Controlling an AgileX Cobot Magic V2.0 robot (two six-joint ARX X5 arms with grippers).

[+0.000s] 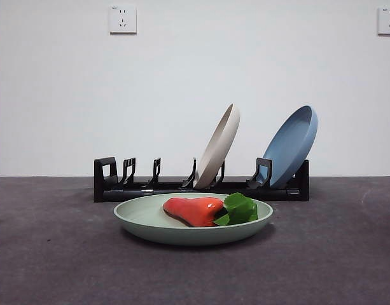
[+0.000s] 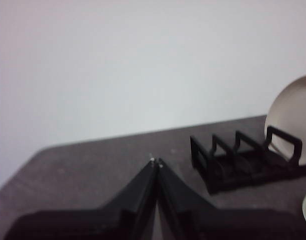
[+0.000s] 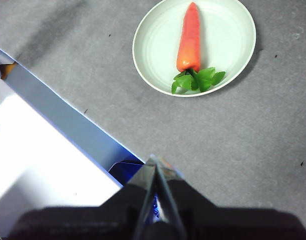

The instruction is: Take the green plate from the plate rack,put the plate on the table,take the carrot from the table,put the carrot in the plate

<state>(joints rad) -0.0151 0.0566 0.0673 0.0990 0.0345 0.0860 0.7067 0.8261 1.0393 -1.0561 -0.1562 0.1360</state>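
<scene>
The green plate (image 1: 150, 219) lies flat on the table (image 1: 48, 254) in front of the plate rack (image 1: 118, 184). The carrot (image 1: 195, 210) lies in the plate with its green leaves toward the right. The right wrist view shows the same plate (image 3: 227, 40) with the carrot (image 3: 189, 37) in it, well away from my right gripper (image 3: 153, 159), which is shut and empty. My left gripper (image 2: 156, 162) is shut and empty above the table well away from the rack. Neither arm shows in the front view.
A cream-beige plate (image 1: 218, 146) and a blue plate (image 1: 290, 145) lean in the rack. The beige plate's edge shows in the left wrist view (image 2: 292, 115). A white and blue edge (image 3: 48, 150) lies beside the table in the right wrist view. Wall sockets (image 1: 122, 19) sit behind.
</scene>
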